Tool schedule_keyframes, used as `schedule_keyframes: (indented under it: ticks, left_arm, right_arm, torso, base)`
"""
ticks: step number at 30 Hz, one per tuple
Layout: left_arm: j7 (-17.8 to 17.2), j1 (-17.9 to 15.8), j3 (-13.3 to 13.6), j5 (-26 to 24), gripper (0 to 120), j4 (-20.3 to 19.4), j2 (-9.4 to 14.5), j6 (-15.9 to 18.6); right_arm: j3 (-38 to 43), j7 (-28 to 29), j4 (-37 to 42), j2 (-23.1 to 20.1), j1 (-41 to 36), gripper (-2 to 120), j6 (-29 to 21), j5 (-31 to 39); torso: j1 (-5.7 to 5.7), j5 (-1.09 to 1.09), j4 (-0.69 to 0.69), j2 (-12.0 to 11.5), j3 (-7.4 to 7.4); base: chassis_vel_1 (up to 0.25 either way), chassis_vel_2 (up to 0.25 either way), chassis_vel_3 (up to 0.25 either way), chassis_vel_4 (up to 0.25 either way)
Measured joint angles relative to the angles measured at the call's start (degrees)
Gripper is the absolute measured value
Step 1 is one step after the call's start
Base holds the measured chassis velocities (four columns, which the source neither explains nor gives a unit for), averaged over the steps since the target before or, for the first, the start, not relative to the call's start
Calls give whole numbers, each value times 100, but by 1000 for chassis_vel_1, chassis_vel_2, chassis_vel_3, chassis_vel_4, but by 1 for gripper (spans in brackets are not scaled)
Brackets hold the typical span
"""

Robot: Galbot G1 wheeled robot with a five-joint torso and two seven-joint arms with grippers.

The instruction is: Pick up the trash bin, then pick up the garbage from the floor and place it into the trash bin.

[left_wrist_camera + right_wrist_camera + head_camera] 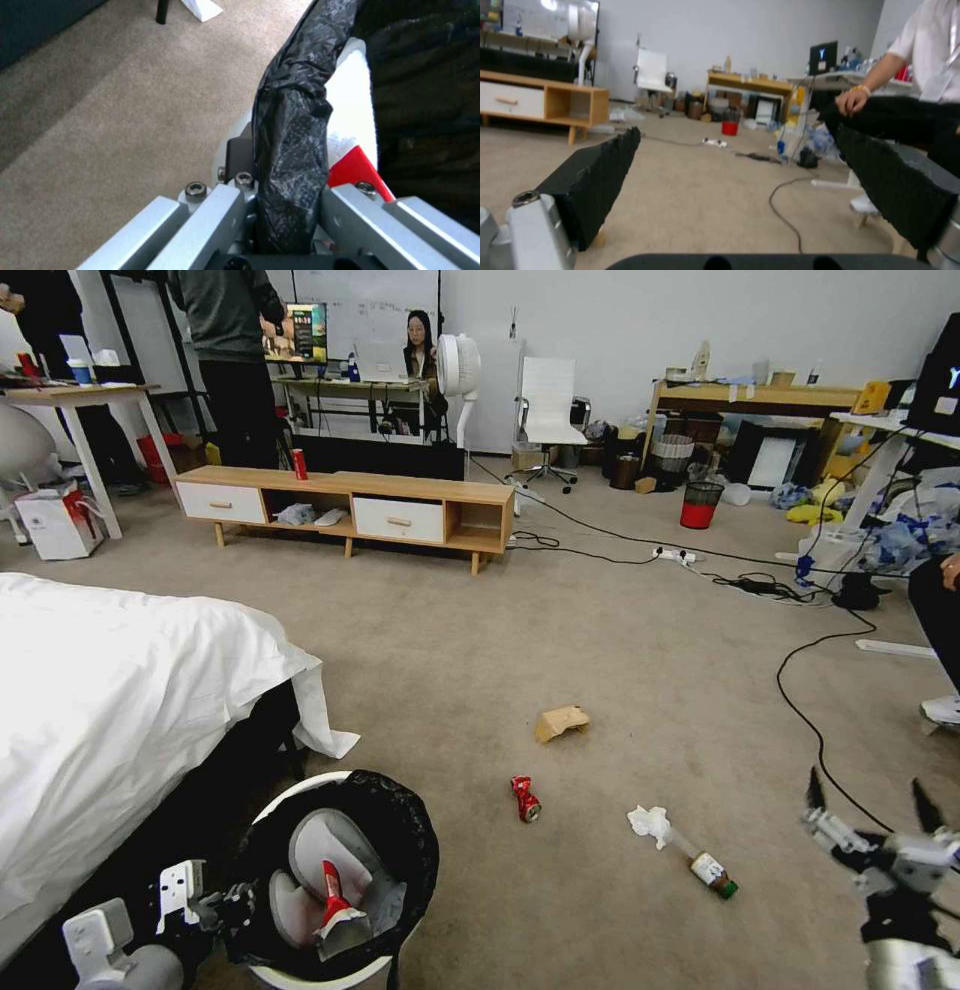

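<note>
Left gripper (232,910) at 7 o'clock of head view, fingers (235,157) pinching bag-lined rim of trash bin (300,795); bin beside bed (110,710), red-white wrapper (335,900) inside. Right gripper (868,805) at 4 o'clock, raised above carpet, fingers (605,168) spread wide, nothing between. On floor: brown paper bag (561,722) near centre, crushed red can (525,798) at its 7 o'clock, white tissue (650,822) and green-capped bottle (712,872) toward 5 o'clock.
</note>
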Motion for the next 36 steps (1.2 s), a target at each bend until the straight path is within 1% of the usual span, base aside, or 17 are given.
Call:
schedule_keyframes:
  ticks: [4, 12, 36]
  left_arm:
    - [20, -19, -32, -6, 1, 10, -5, 0]
    - [37, -47, -45, -16, 1, 12, -37, 0]
    - [67, -45, -72, -33, 1, -12, -29, 0]
  right_arm:
    - [-43, 0, -112, -8, 69, 100, 19, -11]
    - [-3, -1, 208, -72, 70, 100, -82, 113]
    - [37, -11, 348, -199, 47, 100, -140, 256]
  torso:
    - [0, 1, 0, 0, 0]
    - [0, 0, 0, 0, 0]
    - [1, 1, 0, 0, 0]
  base:
    - [0, 0, 0, 0]
    - [0, 0, 0, 0]
    - [0, 0, 0, 0]
